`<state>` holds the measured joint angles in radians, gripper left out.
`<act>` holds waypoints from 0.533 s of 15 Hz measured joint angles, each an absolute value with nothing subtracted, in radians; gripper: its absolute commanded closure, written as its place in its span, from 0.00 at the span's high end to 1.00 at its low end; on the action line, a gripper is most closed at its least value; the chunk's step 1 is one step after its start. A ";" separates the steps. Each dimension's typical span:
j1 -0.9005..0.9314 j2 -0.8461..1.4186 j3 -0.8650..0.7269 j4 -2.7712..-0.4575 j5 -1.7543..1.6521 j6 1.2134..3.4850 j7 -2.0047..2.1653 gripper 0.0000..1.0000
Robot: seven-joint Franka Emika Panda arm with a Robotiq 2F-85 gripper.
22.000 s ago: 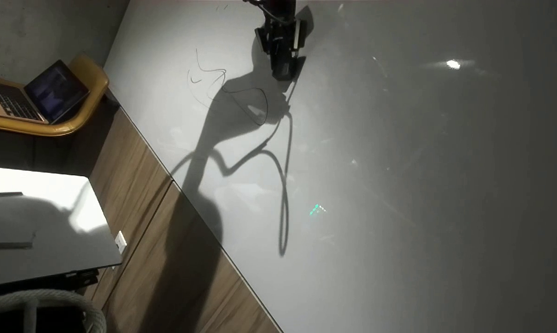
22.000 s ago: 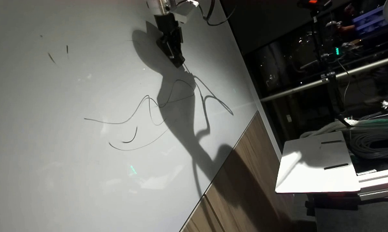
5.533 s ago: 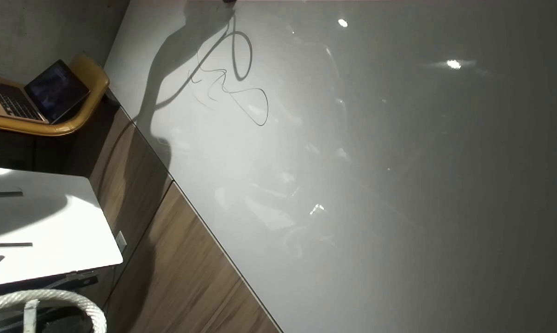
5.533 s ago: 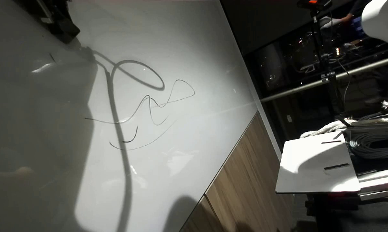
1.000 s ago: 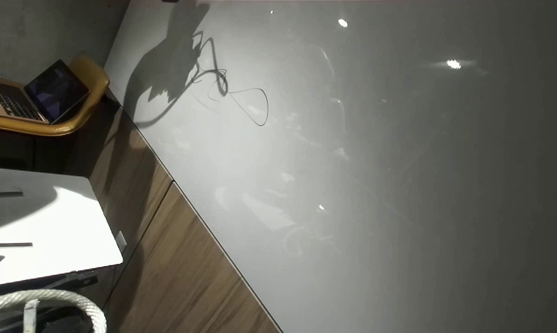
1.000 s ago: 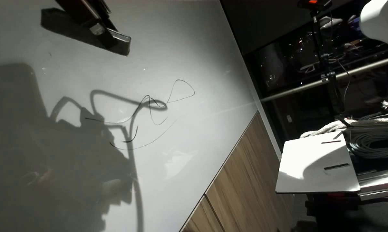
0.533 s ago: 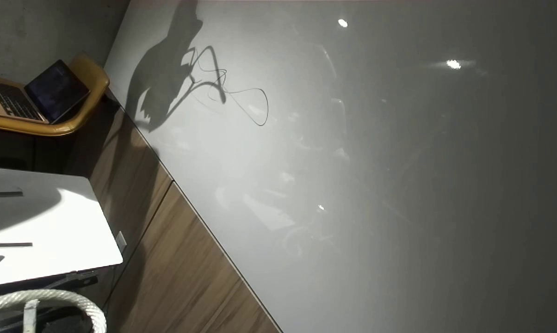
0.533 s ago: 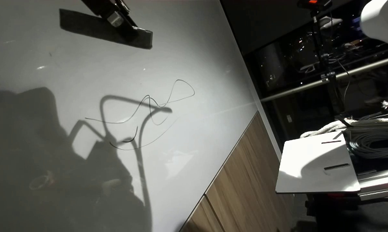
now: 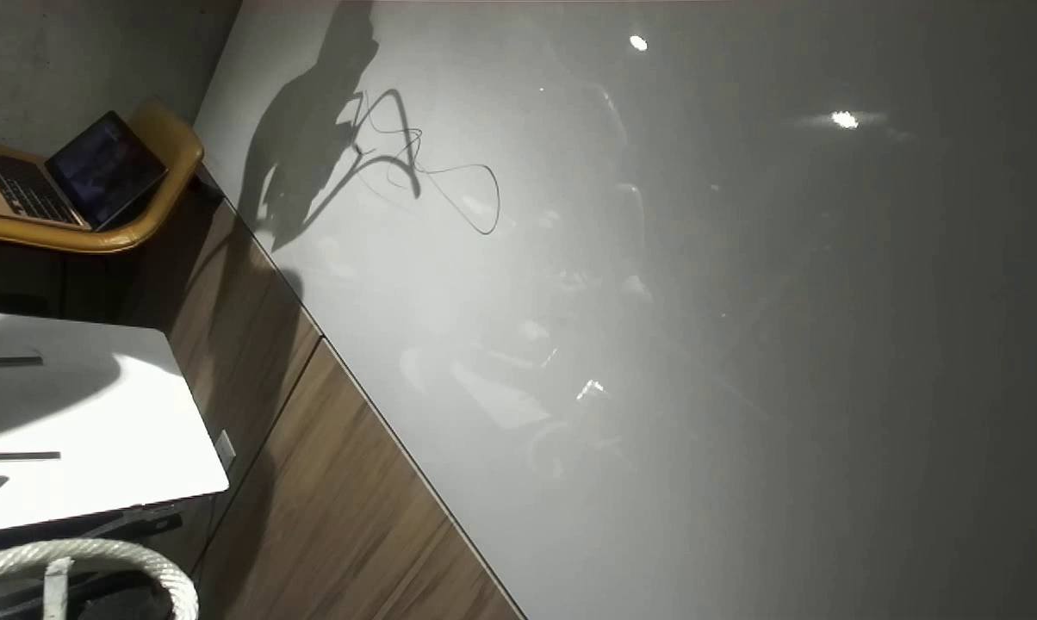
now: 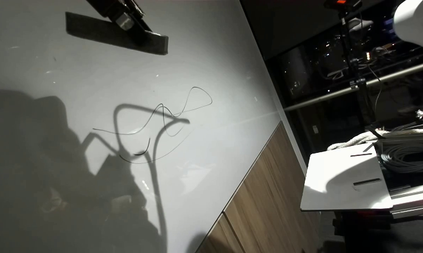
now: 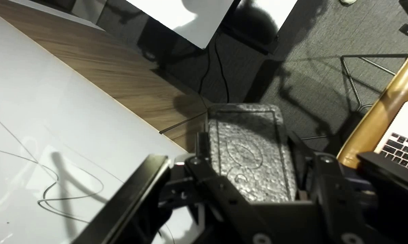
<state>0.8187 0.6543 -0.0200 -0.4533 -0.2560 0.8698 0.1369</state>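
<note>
as the wrist view shows, the gripper (image 11: 249, 145) is clamped on a dark textured block (image 11: 248, 159), gripping it by two opposite sides; the block's face bears a faint oval outline. past it lie wood panelling (image 11: 122, 84) and grey carpet (image 11: 312, 112), and at the view's right edge a yellow-brown chair (image 11: 363, 135) bears a laptop (image 11: 400, 145). a glossy white surface (image 11: 27, 84) with thin scribbled lines (image 11: 65, 199) takes up the left.

in an exterior view, the block (image 10: 92, 31) hangs near the top edge, slightly slanted, seemingly clear of the surface and apart from the scribbled lines. a broad shadow (image 10: 21, 140) spreads below it, with thin arms crossing those lines. beyond the panelling is a white panel (image 10: 338, 175) with two slots, near a pale rope (image 10: 355, 139) and a coil of cable (image 10: 404, 163).

in an exterior view, the shadow (image 9: 303, 129) reaches down from the top and overlaps part of the scribbled lines, while the laptop (image 9: 105, 172) sits unfolded on the chair.
</note>
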 measured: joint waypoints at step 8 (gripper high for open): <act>0.774 0.613 -0.013 -0.587 -0.105 0.838 0.271 0.31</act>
<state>0.7739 0.6131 -0.0132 -0.5873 -0.1046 0.8381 0.2705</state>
